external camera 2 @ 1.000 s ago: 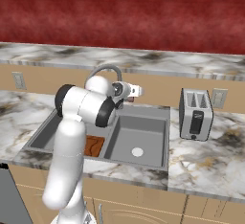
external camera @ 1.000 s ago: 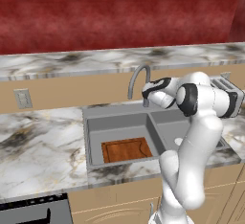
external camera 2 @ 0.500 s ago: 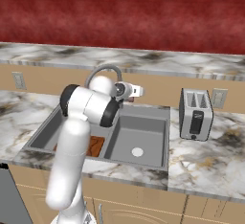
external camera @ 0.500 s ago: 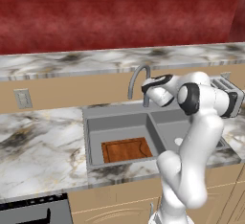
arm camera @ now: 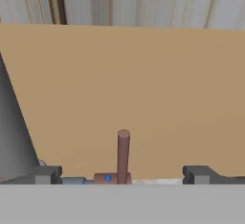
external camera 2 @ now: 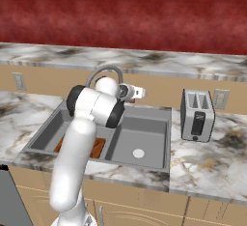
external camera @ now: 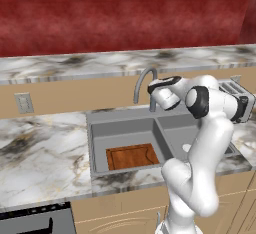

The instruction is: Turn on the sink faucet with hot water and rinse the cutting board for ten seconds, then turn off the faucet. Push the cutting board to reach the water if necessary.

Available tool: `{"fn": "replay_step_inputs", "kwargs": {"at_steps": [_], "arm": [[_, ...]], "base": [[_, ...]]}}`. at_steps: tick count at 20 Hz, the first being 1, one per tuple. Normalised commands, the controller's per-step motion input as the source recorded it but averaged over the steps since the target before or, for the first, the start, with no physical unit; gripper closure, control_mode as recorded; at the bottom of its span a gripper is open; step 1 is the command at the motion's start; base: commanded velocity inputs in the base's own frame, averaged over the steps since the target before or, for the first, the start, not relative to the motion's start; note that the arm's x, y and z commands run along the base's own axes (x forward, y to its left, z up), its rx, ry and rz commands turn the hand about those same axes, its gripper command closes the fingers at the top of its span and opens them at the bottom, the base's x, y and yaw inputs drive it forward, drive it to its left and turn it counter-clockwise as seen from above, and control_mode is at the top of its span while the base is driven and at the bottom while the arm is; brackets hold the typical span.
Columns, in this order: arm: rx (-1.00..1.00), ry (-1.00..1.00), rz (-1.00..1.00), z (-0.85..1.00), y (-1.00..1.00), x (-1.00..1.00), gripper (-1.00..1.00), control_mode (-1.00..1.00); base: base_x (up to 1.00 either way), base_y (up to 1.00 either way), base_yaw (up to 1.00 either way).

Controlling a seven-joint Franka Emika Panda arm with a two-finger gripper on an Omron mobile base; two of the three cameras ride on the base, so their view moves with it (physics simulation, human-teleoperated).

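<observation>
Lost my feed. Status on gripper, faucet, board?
Gripper open, straddling faucet lever. No water running. Cutting board dry in left basin of sink. Nothing blocking.

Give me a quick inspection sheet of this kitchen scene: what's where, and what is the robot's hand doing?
Surface: marbled counter around a grey double-basin sink.
Job's things: cutting board lies flat in the left basin; faucet arches behind the sink; its reddish lever handle stands upright; no water seen.
Clutter: toaster right of the sink.
Gripper: gripper open, fingertips either side of the lever.
Cables: nothing seen.
Surroundings: red wall, tan backsplash, wall outlet.
</observation>
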Motion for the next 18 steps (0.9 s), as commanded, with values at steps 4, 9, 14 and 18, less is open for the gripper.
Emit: {"fn": "replay_step_inputs", "kwargs": {"at_steps": [4,9,14,18], "arm": [[0.00,0.00,0.00,-0.20,0.00,0.11,-1.00,-1.00],[0.02,0.00,0.00,-0.18,-0.08,0.12,-1.00,-1.00],[0.01,0.00,0.00,-0.12,-0.13,0.10,-1.00,-1.00],[0.00,0.00,0.00,-0.09,-0.15,0.06,-1.00,-1.00]], "base": [[0.00,0.00,0.00],[0.00,0.00,0.00],[0.00,0.00,0.00],[0.00,0.00,0.00]]}}
